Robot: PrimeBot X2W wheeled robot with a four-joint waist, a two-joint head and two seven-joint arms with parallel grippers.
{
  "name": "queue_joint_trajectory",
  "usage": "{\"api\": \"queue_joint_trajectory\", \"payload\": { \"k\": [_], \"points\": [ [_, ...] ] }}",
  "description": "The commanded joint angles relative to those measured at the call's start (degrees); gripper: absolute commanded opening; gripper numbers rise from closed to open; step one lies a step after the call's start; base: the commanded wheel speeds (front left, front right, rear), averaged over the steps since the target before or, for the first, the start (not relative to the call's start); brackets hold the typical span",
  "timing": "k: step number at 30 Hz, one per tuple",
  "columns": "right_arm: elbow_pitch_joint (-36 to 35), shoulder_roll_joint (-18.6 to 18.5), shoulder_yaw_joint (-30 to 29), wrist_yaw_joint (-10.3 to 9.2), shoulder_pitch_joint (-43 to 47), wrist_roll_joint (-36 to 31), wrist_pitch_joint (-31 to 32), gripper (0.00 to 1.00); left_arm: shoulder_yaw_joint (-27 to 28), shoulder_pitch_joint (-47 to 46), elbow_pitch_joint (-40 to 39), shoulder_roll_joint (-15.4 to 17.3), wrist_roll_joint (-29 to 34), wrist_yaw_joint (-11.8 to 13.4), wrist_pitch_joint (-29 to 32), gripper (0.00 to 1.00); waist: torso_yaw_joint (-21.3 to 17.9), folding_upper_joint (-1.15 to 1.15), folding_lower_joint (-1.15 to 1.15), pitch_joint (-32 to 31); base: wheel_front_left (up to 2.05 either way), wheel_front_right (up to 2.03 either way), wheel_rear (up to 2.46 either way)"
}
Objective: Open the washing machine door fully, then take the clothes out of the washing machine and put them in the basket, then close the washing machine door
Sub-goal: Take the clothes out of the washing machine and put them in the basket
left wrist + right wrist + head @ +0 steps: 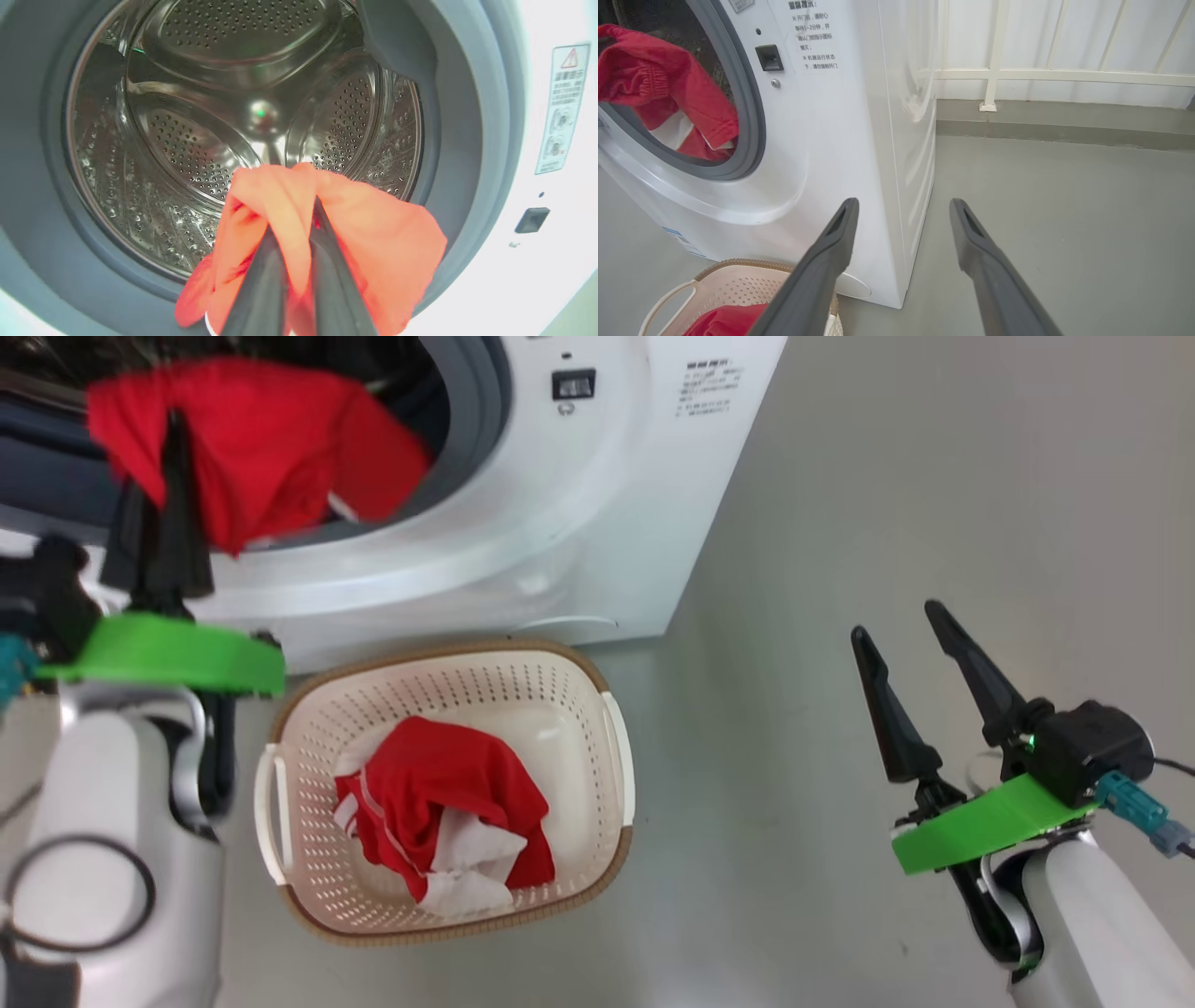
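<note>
The white washing machine stands with its opening uncovered; the washing machine door is out of view. My left gripper is shut on red clothes at the mouth of the opening. In the left wrist view the red clothes drape over my left gripper, in front of the steel drum. The cream basket sits on the floor in front of the machine, with a red and white garment inside. My right gripper hangs open and holds nothing, off to the right over the floor.
Grey floor stretches to the right of the machine. A white railing on a low curb runs behind it. The right wrist view shows the machine's side and the basket at the lower left.
</note>
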Motion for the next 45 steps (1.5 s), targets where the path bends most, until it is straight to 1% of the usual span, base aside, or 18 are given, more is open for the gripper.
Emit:
{"api": "queue_joint_trajectory", "payload": {
  "k": [1, 7, 12, 17, 20, 23, 27, 32, 35, 40, 42, 43, 45],
  "points": [
    [-1.0, -0.2, 1.1, 0.36, 1.4, -0.1, -0.4, 1.00, 2.0, 2.2, -2.6, 1.4, 0.7, -0.2, -0.4, 0.00, 1.0, 0.00, 0.00, -2.7, 0.00, 0.00, 0.00],
    [-0.5, 0.1, 1.0, 0.36, 3.1, 0.0, -0.4, 1.00, 3.9, 9.2, -8.3, 0.6, 3.1, -1.2, -0.4, 0.00, 1.2, 0.00, 0.00, -6.5, 0.00, 0.00, 0.00],
    [-0.4, 0.4, 0.9, 0.36, 3.8, 0.0, -0.4, 1.00, 5.2, 13.3, -12.6, 0.1, 4.5, -1.2, -0.4, 0.00, 0.7, 0.00, 0.00, -8.4, 0.00, 0.00, 0.00],
    [-0.2, 0.6, 0.8, 0.36, 4.3, 0.0, -0.4, 1.00, 5.2, 17.1, -17.4, -1.1, 5.5, -1.3, -0.4, 0.00, 0.4, 0.00, 0.00, -9.6, 0.00, 0.00, 0.00],
    [0.0, 0.9, 0.9, 0.36, 4.7, 0.0, -0.4, 1.00, 4.9, 19.7, -19.0, -1.9, 5.5, -1.4, -0.4, 0.00, 0.2, 0.00, 0.00, -10.6, 0.00, 0.00, 0.00],
    [0.1, 1.1, 0.9, 0.36, 4.9, -0.1, -0.4, 1.00, 4.4, 22.3, -18.9, -2.7, 5.1, -1.4, -0.4, 0.00, 0.0, 0.00, 0.00, -11.3, 0.00, 0.00, 0.00],
    [0.1, 1.1, 1.3, 0.36, 4.8, 0.0, -0.4, 1.00, 2.9, 25.1, -16.3, -3.6, 3.6, -1.6, -0.4, 0.00, -0.5, 0.00, 0.00, -11.5, 0.00, 0.00, 0.00],
    [-0.4, 0.8, 1.5, 0.36, 4.6, 0.4, -0.4, 1.00, 1.0, 24.9, -9.5, -4.1, 0.7, -1.5, 0.3, 0.00, -1.1, 0.00, 0.00, -10.3, 0.00, 0.00, 0.00],
    [-0.7, 0.7, 1.6, 0.36, 4.2, 0.5, -0.4, 1.00, 0.0, 23.6, -3.9, -4.3, -1.0, -1.4, 2.3, 0.00, -1.4, 0.00, 0.00, -9.2, 0.00, 0.00, 0.00],
    [-0.8, 0.6, 1.7, 0.36, 3.4, 0.7, -0.4, 1.00, -1.2, 19.6, 8.2, -4.4, -4.1, -1.4, 8.0, 0.00, -1.8, 0.00, 0.00, -6.9, 0.00, 0.00, 0.00],
    [-0.9, 0.7, 1.9, 0.36, 3.0, 0.8, -0.4, 1.00, -1.7, 17.4, 12.8, -4.4, -4.3, -1.1, 8.6, 0.00, -2.1, 0.00, 0.00, -5.9, 0.00, 0.00, 0.00],
    [-0.9, 0.7, 1.9, 0.36, 3.0, 0.8, -0.4, 1.00, -1.7, 17.4, 12.8, -4.4, -4.3, -1.1, 8.6, 0.00, -2.1, 0.00, 0.00, -5.9, 0.00, 0.00, 0.00],
    [-0.8, 0.9, 2.4, 0.36, 2.5, 1.0, -0.4, 1.00, -2.4, 15.4, 17.6, -4.2, -3.5, -0.6, 9.1, 0.00, -2.7, 0.00, 0.00, -5.1, 0.00, 0.00, 0.00]
  ]
}}
